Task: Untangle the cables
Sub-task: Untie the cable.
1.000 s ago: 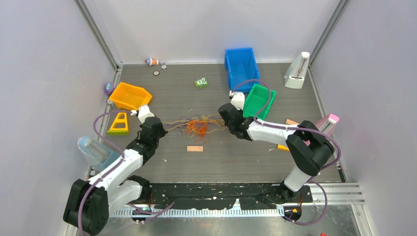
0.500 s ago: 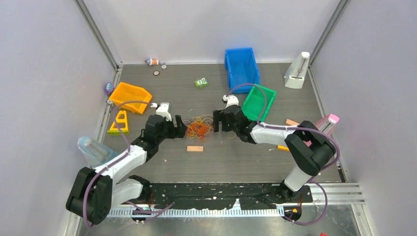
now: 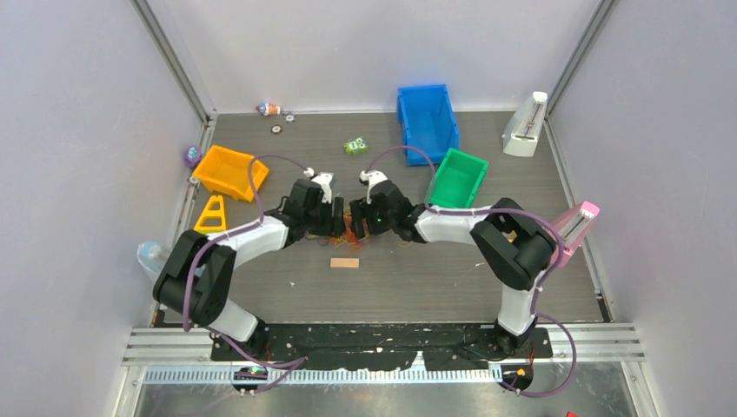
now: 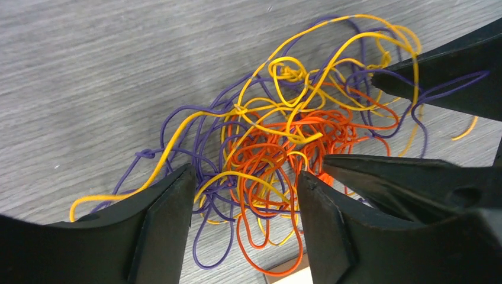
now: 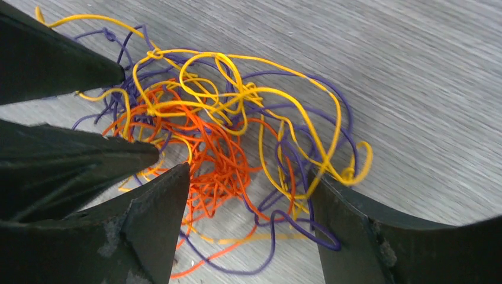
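Right gripper point(image 5: 248, 180) straddles the tangled cables point(image 5: 225, 142), jaws spread.

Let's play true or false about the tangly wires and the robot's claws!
1. The cables lie in one tangled heap on the table. True.
2. Both grippers are shut tight. False: the left gripper and the right gripper stand open, with strands between their fingers.
3. The cables are all green. False: they are yellow, orange-red and purple.
4. A green bin sits close to a blue bin. True.
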Motion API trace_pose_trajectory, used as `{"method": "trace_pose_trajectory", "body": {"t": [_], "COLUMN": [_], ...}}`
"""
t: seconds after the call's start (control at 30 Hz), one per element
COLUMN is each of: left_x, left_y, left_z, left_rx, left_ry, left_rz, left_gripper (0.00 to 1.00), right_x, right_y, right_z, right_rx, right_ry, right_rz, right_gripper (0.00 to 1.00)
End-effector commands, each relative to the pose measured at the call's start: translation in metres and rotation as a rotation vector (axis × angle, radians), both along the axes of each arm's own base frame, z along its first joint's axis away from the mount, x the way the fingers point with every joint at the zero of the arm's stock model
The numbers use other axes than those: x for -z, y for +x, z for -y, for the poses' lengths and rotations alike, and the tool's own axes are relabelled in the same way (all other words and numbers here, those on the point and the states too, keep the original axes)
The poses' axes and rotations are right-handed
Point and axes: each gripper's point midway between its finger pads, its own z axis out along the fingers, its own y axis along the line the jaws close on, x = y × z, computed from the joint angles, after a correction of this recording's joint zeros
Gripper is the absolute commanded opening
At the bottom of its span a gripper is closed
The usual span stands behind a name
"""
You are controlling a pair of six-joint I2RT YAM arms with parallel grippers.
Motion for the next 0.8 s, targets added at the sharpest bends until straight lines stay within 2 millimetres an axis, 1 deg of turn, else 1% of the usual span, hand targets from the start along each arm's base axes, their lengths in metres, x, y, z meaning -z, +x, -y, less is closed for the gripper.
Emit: {"method": "trace_pose_trajectory", "body": {"t": [0.0, 0.03, 0.07, 0.1, 0.13, 0.17, 0.2, 0.23, 0.27, 0.33, 0.37, 0.47, 0.5, 0.53, 0.57, 0.6, 0.63, 0.67, 0.7, 0.73, 0.77], "left_x": [0.009, 0.012, 0.015, 0.018, 0.022, 0.024, 0.027, 0.027, 0.026, 0.022, 0.018, 0.005, 0.000, -0.003, -0.011, -0.014, -0.018, -0.023, -0.026, -0.026, -0.025], "left_y": [-0.002, -0.002, -0.001, 0.001, 0.002, 0.003, 0.005, 0.007, 0.007, 0.010, 0.011, 0.015, 0.015, 0.013, 0.015, 0.012, 0.011, 0.011, 0.011, 0.010, 0.010], "left_z": [0.001, 0.000, -0.001, -0.002, -0.006, -0.009, -0.011, -0.014, -0.017, -0.026, -0.032, -0.054, -0.061, -0.066, -0.070, -0.072, -0.070, -0.063, -0.056, -0.048, -0.040], "left_rx": [0.014, 0.009, 0.001, -0.012, -0.030, -0.051, -0.072, -0.088, -0.106, -0.146, -0.170, -0.262, -0.290, -0.309, -0.327, -0.331, -0.312, -0.277, -0.238, -0.198, -0.156], "left_ry": [0.041, 0.048, 0.055, 0.057, 0.057, 0.044, 0.016, -0.024, -0.062, -0.117, -0.127, -0.114, -0.112, -0.105, -0.103, -0.109, -0.127, -0.158, -0.185, -0.205, -0.221], "left_rz": [-0.081, -0.094, -0.108, -0.125, -0.146, -0.167, -0.186, -0.196, -0.201, -0.180, -0.158, -0.065, -0.033, -0.005, 0.031, 0.055, 0.085, 0.108, 0.115, 0.106, 0.087], "left_gripper": [0.61, 0.60, 0.56, 0.50, 0.42, 0.30, 0.20, 0.13, 0.10, 0.03, 0.00, 0.00, 0.00, 0.00, 0.00, 0.00, 0.00, 0.00, 0.00, 0.00, 0.00], "right_x": [0.009, 0.011, 0.012, 0.011, 0.012, 0.008, 0.013, 0.008, 0.010, 0.005, 0.003, -0.009, -0.010, -0.014, -0.014, -0.020, -0.019, -0.027, -0.023, -0.033, -0.031], "right_y": [0.008, 0.008, 0.012, 0.016, 0.019, 0.027, 0.026, 0.033, 0.032, 0.036, 0.039, 0.045, 0.045, 0.048, 0.047, 0.049, 0.048, 0.048, 0.045, 0.044, 0.039], "right_z": [0.002, 0.005, 0.014, 0.017, 0.028, 0.035, 0.043, 0.049, 0.056, 0.067, 0.076, 0.098, 0.108, 0.114, 0.120, 0.124, 0.122, 0.118, 0.106, 0.098, 0.082], "right_rx": [0.037, 0.049, 0.085, 0.103, 0.144, 0.187, 0.205, 0.250, 0.266, 0.324, 0.368, 0.475, 0.505, 0.535, 0.554, 0.574, 0.563, 0.538, 0.483, 0.433, 0.357], "right_ry": [-0.157, -0.181, -0.223, -0.241, -0.290, -0.320, -0.362, -0.390, -0.425, -0.458, -0.477, -0.483, -0.498, -0.484, -0.488, -0.469, -0.449, -0.416, -0.354, -0.312, -0.233], "right_rz": [-0.001, -0.001, 0.007, 0.016, 0.028, 0.053, 0.045, 0.069, 0.062, 0.084, 0.101, 0.133, 0.140, 0.143, 0.144, 0.147, 0.146, 0.157, 0.150, 0.167, 0.161], "right_gripper": [0.76, 0.74, 0.73, 0.70, 0.66, 0.64, 0.59, 0.58, 0.55, 0.50, 0.49, 0.43, 0.42, 0.42, 0.41, 0.41, 0.42, 0.45, 0.48, 0.56, 0.62]}}
